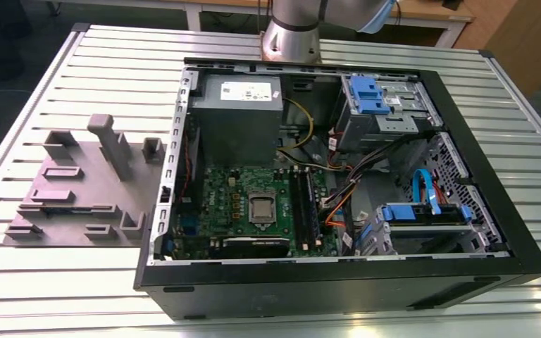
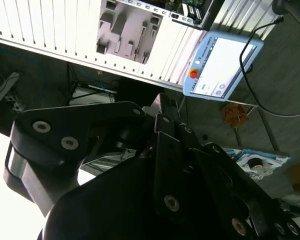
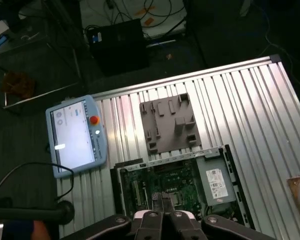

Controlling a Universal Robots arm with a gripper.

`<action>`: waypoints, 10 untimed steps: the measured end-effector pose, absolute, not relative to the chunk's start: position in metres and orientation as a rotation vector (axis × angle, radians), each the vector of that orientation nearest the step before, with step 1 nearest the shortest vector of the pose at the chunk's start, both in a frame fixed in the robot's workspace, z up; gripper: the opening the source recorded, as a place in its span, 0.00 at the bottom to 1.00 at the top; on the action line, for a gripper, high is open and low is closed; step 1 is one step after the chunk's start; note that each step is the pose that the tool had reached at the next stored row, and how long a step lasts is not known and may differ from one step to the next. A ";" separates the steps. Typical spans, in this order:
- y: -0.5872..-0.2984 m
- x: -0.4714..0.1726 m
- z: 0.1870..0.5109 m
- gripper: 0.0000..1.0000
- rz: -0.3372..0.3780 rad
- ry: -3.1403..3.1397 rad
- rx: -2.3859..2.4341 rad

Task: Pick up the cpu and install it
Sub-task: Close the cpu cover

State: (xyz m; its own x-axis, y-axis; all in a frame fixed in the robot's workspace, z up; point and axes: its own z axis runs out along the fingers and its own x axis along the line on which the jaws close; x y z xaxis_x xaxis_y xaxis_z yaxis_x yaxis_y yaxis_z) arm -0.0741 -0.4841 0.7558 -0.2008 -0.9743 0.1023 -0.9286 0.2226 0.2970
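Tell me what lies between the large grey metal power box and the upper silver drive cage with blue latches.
In the exterior view, yellow and black wires loop through the gap between the power box and the drive cage.

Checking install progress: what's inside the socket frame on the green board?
A silvery-grey square lies within the socket frame; I cannot tell whether it is the cpu. Whatever is under it is covered.

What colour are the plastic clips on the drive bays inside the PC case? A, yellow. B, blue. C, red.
B: the clips on the drive bays in the case are plainly blue in the exterior view.
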 end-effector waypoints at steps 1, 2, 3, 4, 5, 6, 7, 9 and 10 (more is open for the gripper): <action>-0.484 -0.074 0.756 0.10 -0.246 -2.232 1.790; -0.484 -0.074 0.756 0.10 -0.246 -2.232 1.790; -0.484 -0.074 0.756 0.10 -0.246 -2.232 1.790; -0.484 -0.074 0.754 0.10 -0.245 -2.232 1.790; -0.484 -0.074 0.752 0.10 -0.245 -2.232 1.790; -0.484 -0.074 0.751 0.10 -0.245 -2.232 1.791; -0.484 -0.074 0.750 0.10 -0.245 -2.232 1.791; -0.484 -0.074 0.750 0.10 -0.245 -2.232 1.791; -0.484 -0.074 0.750 0.10 -0.245 -2.232 1.791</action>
